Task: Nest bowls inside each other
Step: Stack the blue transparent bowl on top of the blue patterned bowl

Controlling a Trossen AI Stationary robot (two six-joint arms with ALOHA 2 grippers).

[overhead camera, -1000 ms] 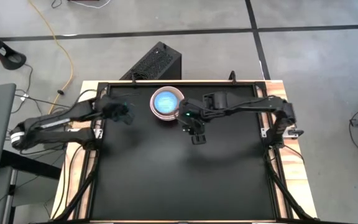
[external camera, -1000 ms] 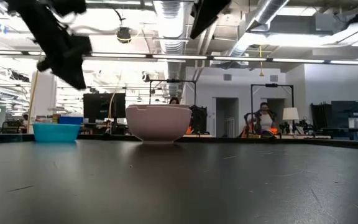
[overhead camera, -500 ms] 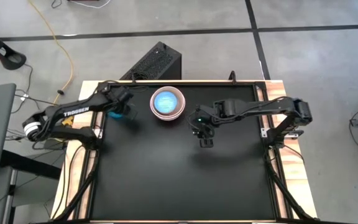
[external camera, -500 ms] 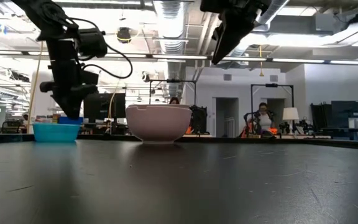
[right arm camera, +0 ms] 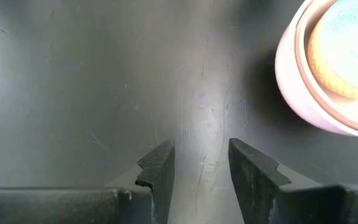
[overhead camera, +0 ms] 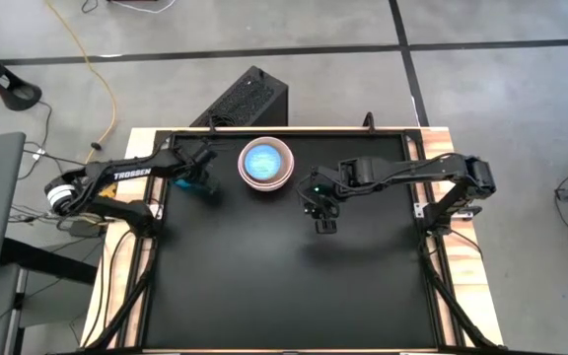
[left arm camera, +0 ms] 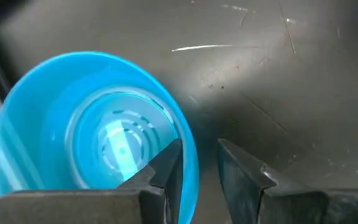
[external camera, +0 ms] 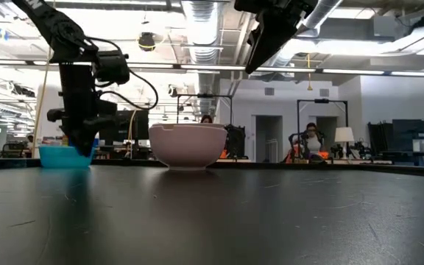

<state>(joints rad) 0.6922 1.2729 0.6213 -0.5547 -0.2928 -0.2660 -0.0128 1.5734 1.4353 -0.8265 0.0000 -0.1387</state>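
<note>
the near part of the black bench is lying bare under both arms. farther in, the right gripper is hanging above the bench, just beside the stack of bowls and apart from it, its fingers standing part open with nothing between them; the right wrist view is showing only bench between them and the stack's pale rim off to one side.

toward the far edge, the stack of bowls is sitting near the middle of the bench: a pinkish-white outer bowl holding a light blue bowl nested inside, with further rims showing between them, though how many i cannot tell.

to the stack's left, near the far left corner, the teal bowl is standing alone and empty. the left gripper is coming down on its rim, one finger inside the bowl and the other outside, straddling the wall at a narrow gap; whether they are already pinching it i cannot tell.
</note>
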